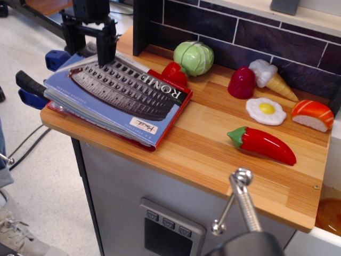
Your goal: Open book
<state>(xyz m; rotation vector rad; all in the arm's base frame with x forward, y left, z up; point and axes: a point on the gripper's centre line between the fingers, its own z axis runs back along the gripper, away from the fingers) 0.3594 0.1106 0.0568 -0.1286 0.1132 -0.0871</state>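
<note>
The book lies on the left end of the wooden counter. It has a blue cover with a grey Colosseum picture, white "ROME" lettering and a small white label. It rests on its flat red back cover. Its left and front edges are raised a little, and the pages beneath show fanned. My black gripper stands over the book's far left corner with its jaws apart. The right finger touches the cover's far edge. The left finger hangs beyond the corner.
A green cabbage, small red pepper, red fruit, ice cream cone, fried egg, salmon sushi and red chili lie right of the book. Blue clamps grip the counter's left edge. A metal handle juts up in front.
</note>
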